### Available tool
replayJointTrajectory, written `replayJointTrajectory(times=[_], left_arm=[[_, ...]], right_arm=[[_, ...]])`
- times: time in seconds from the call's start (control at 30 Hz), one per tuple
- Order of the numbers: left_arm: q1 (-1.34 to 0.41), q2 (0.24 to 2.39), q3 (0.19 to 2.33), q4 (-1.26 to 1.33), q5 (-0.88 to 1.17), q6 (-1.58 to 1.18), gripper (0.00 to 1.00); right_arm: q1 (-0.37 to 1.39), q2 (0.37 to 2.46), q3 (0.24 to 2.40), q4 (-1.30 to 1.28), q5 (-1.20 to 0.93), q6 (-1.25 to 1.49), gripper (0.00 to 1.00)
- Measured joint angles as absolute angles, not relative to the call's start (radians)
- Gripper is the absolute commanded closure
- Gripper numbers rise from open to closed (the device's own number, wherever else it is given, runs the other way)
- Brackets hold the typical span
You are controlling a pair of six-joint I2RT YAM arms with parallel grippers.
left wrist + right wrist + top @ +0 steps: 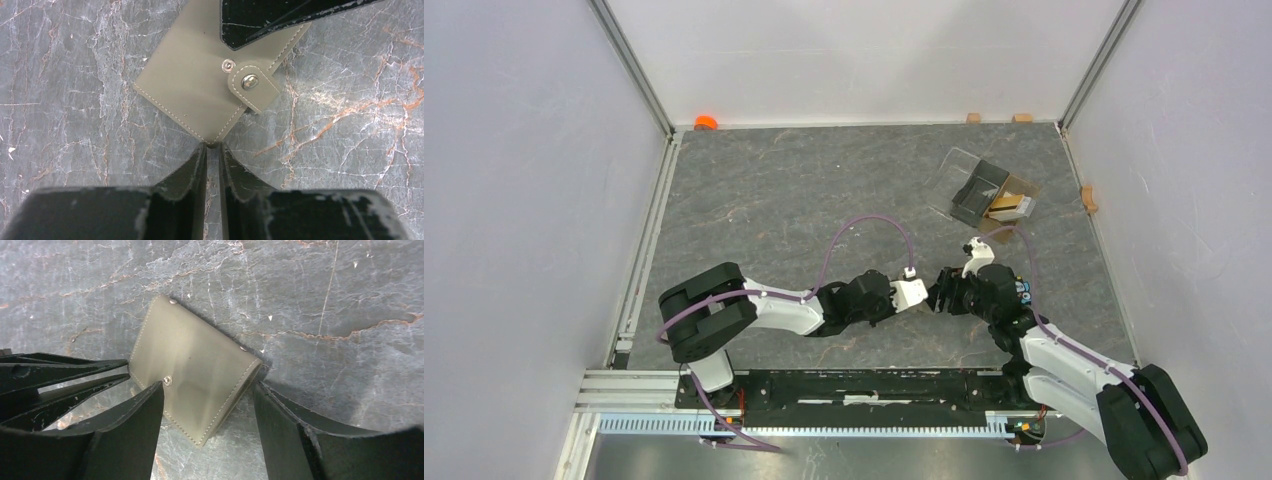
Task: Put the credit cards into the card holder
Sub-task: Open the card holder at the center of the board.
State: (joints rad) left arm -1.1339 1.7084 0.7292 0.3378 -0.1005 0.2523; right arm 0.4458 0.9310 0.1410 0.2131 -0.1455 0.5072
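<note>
The olive-khaki card holder (190, 85) lies flat and folded on the grey marble table, its tab flap (252, 85) loose beside the snap. My left gripper (213, 146) has its jaws drawn almost together, pinching the card holder's near corner at the fingertips. In the right wrist view the same card holder (200, 360) lies between the wide-apart fingers of my right gripper (209, 385), which straddles its other corner. In the top view the two grippers (921, 293) (944, 295) meet tip to tip and hide the card holder. Tan-gold credit cards (1010, 206) lie in a clear box.
The clear plastic box (969, 180) with a dark compartment stands at the back right. White walls close in the table on three sides. An orange object (706, 122) sits in the back left corner, and small tan blocks (1088, 197) lie along the right and back edges.
</note>
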Motion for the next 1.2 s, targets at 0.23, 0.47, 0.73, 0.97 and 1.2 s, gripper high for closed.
replayJointTrajectory(times=[0.23,0.47,0.73,0.97,1.2], left_arm=[[-1.134,1.708,0.729,0.340,-0.102,0.246,0.83],[-1.134,1.708,0.722,0.347,-0.091,0.209,0.83],[-1.133,1.704,0.705,0.363,-0.081,0.180,0.75],[-1.135,1.564,0.656,0.310,-0.080,0.120,0.45],[-1.135,1.244,0.677,0.181,-0.096,0.086,0.24]], right_arm=[[0.443,0.931,0.098,0.275,-0.210,0.617,0.49],[0.443,0.946,0.040,0.373,-0.257,0.757,0.62],[0.436,0.989,0.016,0.465,-0.277,0.847,0.98],[0.437,0.989,0.107,0.363,-0.326,0.799,1.00],[0.437,1.037,0.463,0.004,-0.426,0.595,1.00]])
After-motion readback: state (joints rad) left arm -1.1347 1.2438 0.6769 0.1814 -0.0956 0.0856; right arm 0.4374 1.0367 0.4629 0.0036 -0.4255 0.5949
